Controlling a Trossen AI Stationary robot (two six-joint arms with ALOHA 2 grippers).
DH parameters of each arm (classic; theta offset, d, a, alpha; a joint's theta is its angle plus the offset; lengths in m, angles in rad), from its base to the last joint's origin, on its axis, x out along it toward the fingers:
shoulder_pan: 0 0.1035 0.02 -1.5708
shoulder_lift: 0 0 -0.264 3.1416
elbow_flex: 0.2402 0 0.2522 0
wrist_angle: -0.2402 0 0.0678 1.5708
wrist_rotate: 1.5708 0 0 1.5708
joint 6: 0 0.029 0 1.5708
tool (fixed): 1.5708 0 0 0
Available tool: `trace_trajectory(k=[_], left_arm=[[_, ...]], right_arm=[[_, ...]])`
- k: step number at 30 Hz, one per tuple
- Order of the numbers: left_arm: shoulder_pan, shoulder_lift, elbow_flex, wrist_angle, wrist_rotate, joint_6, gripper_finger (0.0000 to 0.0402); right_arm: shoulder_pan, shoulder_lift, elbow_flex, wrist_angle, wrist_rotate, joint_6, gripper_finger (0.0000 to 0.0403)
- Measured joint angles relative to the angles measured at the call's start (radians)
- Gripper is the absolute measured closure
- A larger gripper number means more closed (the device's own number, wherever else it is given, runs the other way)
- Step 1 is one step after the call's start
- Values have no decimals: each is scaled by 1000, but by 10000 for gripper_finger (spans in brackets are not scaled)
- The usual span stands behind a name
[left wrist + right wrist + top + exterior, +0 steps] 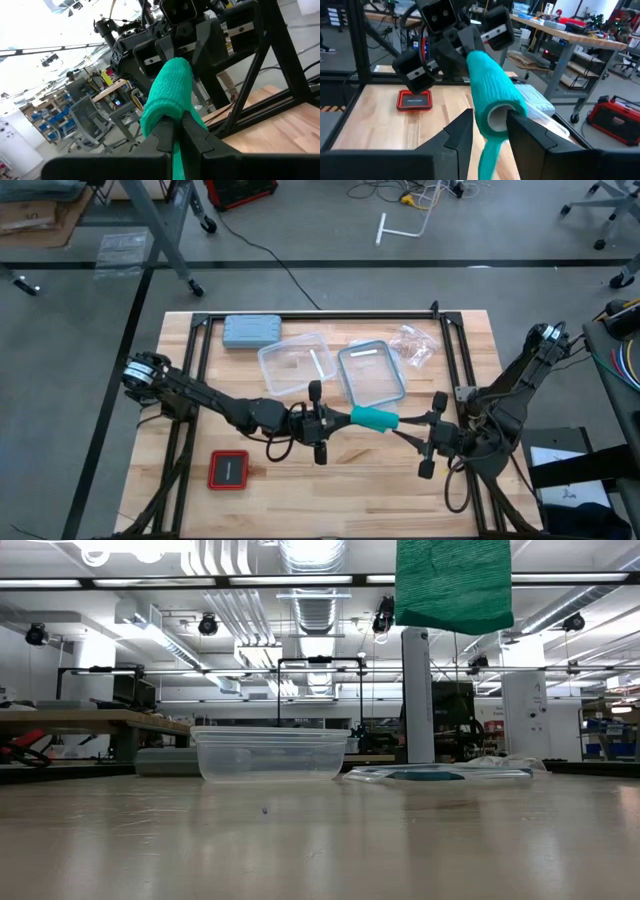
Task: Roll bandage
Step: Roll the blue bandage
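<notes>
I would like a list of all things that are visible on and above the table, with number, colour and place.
bandage: 1, teal, held above the table between both grippers
case: 1, grey-blue, far left
clear container: 1, transparent, far centre
lid: 1, clear with blue rim, right of container
plastic bag: 1, clear, far right
red box: 1, red and black, near left
left gripper: shut on bandage
right gripper: at bandage's other end

The bandage (375, 418) is teal-green with a fine woven texture. The case (251, 330) is grey-blue. A small square pad (228, 470) is red with a black centre. The table (300, 500) is pale striped wood, the arms dark.
</notes>
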Motion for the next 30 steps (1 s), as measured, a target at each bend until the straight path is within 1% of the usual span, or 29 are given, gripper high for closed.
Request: trace_trajectory(k=[4,8,13,16,20,24,26,30], left_arm=[[0,1,0,12,0,0,401],[1,1,-1,41,-1,1,401],[1,1,-1,43,9,1,401],[1,2,-1,43,15,1,400],[1,2,-2,43,14,1,400],[1,1,-2,12,16,-17,396],[1,1,-2,10,16,-64,388],[1,-1,-2,5,16,-211,361]], right_arm=[[-5,0,0,7,-1,-9,279],[-19,2,0,18,-2,-11,281],[-46,2,0,53,-59,-39,293],[-74,2,0,65,-111,-49,302],[-107,2,0,64,-124,-42,327],[-110,2,0,60,-149,-107,386],[-109,2,-1,58,-150,-127,390],[-110,2,-1,36,-144,-159,396]])
